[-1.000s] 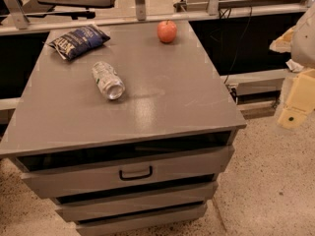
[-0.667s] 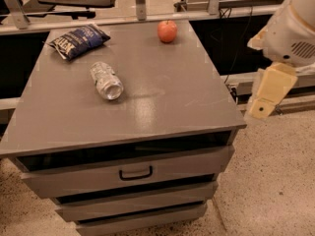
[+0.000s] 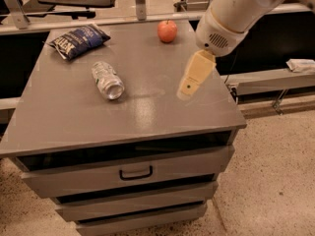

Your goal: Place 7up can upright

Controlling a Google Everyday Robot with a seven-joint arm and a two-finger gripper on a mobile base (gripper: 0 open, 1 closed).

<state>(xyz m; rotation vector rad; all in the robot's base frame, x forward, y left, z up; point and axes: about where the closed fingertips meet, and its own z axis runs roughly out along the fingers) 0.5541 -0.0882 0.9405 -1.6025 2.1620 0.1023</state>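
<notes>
The 7up can lies on its side on the grey cabinet top, left of the middle, its shiny end toward the front right. My gripper hangs from the white arm over the right part of the top, well to the right of the can and apart from it. It holds nothing that I can see.
A dark blue chip bag lies at the back left. A red apple sits at the back middle. The cabinet has drawers with a handle below. A shelf with a white cloth is at the right.
My gripper and arm have moved left from beside the cabinet to above its right part, closer to the can. The can, bag and apple have not moved.
</notes>
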